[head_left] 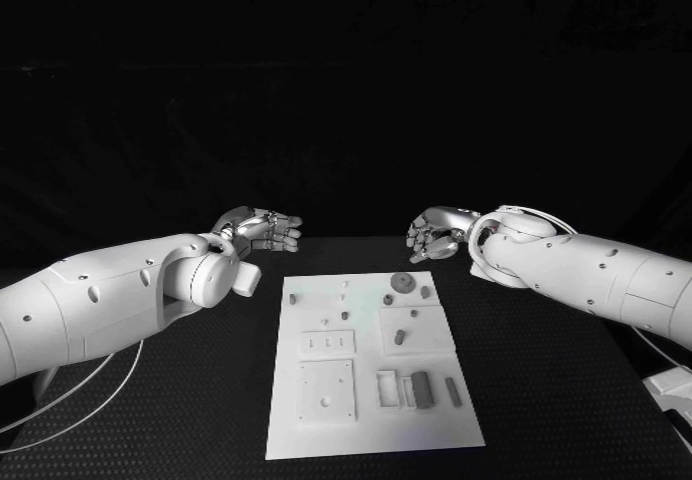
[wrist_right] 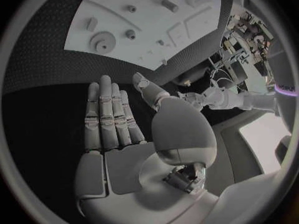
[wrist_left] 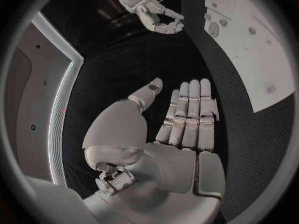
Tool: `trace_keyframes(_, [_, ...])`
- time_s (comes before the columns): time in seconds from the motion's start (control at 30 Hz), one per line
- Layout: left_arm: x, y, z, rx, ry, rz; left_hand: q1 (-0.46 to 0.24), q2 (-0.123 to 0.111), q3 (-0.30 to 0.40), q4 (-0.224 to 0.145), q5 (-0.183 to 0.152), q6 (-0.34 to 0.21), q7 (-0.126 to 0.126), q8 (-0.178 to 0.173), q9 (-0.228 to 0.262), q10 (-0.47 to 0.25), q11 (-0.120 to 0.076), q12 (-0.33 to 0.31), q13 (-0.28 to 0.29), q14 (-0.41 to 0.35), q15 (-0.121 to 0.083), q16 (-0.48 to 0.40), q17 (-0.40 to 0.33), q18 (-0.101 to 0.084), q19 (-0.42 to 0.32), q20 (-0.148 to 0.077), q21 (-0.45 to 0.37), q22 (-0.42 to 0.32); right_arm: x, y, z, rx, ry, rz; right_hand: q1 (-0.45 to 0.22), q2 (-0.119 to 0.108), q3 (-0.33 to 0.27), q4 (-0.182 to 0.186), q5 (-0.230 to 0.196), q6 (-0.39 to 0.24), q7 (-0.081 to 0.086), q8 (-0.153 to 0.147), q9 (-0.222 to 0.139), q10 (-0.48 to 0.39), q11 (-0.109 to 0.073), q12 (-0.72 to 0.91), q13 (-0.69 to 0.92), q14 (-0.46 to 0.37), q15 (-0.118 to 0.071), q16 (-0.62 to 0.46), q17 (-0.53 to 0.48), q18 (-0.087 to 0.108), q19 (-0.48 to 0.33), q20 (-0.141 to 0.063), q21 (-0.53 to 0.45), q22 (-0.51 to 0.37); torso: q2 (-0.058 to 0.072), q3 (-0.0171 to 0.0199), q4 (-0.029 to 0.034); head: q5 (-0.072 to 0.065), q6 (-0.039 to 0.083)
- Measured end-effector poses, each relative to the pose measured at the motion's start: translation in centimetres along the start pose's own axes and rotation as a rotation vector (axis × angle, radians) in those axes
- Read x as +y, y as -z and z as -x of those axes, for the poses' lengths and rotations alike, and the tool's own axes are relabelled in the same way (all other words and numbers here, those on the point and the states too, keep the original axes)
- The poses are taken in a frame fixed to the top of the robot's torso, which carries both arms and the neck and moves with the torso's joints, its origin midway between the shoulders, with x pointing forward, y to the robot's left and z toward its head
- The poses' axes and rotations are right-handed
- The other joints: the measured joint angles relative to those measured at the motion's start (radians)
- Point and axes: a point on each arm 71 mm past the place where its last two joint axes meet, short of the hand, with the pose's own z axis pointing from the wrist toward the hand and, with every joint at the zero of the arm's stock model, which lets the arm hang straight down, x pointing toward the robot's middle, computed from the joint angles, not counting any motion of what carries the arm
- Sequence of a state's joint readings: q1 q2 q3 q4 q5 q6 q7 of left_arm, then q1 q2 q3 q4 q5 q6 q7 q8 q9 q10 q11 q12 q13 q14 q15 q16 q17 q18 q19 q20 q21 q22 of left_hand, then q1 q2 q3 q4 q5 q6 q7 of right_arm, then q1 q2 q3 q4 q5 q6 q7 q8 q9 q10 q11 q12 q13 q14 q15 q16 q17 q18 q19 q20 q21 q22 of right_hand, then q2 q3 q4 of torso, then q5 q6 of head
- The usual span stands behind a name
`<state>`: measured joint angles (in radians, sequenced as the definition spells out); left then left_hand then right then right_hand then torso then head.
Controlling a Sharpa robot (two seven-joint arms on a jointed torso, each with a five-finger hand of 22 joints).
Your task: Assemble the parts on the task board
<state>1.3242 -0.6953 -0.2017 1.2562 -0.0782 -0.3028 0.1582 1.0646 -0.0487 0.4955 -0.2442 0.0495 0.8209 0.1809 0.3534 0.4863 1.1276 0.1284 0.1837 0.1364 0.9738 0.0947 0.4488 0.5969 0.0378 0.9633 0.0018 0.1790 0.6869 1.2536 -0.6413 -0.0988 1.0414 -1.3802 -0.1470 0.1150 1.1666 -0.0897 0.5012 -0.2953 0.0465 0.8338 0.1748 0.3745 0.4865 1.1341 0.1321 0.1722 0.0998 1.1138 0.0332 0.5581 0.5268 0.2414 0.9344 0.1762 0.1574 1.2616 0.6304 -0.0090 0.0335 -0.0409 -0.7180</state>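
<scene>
The white task board lies in the middle of the black table, with small grey parts on it. Beyond its far corners, the left hand and right hand hover with fingers extended, holding nothing.

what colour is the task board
White, clearest in the head view: the task board on the black table.

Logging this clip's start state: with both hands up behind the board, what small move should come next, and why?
Probably lower the right robot hand toward the round grey part nearest it. Both it and the left robot hand are open and hold nothing, beyond the far edge of the task board.
</scene>
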Motion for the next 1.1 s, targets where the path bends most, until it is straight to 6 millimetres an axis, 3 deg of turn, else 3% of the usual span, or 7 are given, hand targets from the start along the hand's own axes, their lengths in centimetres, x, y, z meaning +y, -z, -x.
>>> trace_keyframes(0.13, [0.0,0.7,-0.3,0.019,0.006,-0.003,0.0,0.0,0.0,0.0,0.0,0.0,0.0,-0.002,-0.001,0.0,0.0,-0.003,0.0,0.0,0.0,0.0,0.001,0.0,0.0,0.0,0.0,0.0,0.4,0.0,-0.5,0.016,0.073,0.015,0.005,-0.005,-0.004,0.002,0.0,0.011,-0.004,0.0,-0.002,0.01,-0.007,-0.009,-0.001,0.025,-0.011,0.011,0.022,0.0,0.032,-0.015,0.009,0.006,0.017,-0.0012,0.0098,-0.011,0.005])
trace_keyframes(0.5, [-0.1,1.9,-1.0,0.057,0.02,-0.011,0.0,0.0,-0.003,-0.003,0.0,0.0,0.0,-0.002,-0.003,0.0,0.0,-0.007,0.001,0.0,0.0,-0.004,0.003,-0.001,0.0,0.0,0.0,0.001,1.3,0.1,-1.9,0.044,0.187,0.05,0.013,-0.005,-0.009,0.003,0.0,0.012,-0.005,-0.005,-0.005,0.017,-0.007,-0.023,-0.006,0.035,-0.015,0.017,0.044,0.0,0.045,-0.021,0.013,0.019,0.064,-0.0055,0.0303,-0.046,0.017])
trace_keyframes(0.9, [-0.1,2.1,-1.2,0.066,0.023,-0.015,0.0,0.0,-0.003,-0.003,0.0,0.0,0.0,-0.006,-0.006,0.0,0.0,-0.01,0.001,0.0,0.0,-0.008,0.005,-0.002,0.0,0.0,0.0,0.002,2.9,0.2,-2.8,0.059,0.224,0.101,0.013,-0.005,-0.009,0.003,0.0,0.016,-0.009,-0.011,-0.008,0.017,-0.007,-0.031,-0.009,0.046,-0.015,0.021,0.057,0.0,0.058,-0.023,0.018,0.026,0.094,-0.0089,0.0473,-0.057,0.016])
trace_keyframes(1.1, [-0.1,2.2,-1.2,0.067,0.024,-0.015,0.0,0.0,0.0,-0.005,0.0,0.0,0.0,-0.006,-0.007,0.0,0.0,-0.01,0.001,0.0,0.0,-0.008,0.007,-0.007,0.0,0.0,0.0,0.002,3.1,0.3,-3.2,0.065,0.241,0.108,0.013,-0.005,-0.009,0.003,0.0,0.018,-0.006,-0.015,-0.009,0.024,-0.007,-0.037,-0.01,0.052,-0.016,0.025,0.065,0.0,0.064,-0.026,0.018,0.03,0.103,-0.01,0.0515,-0.059,0.017])
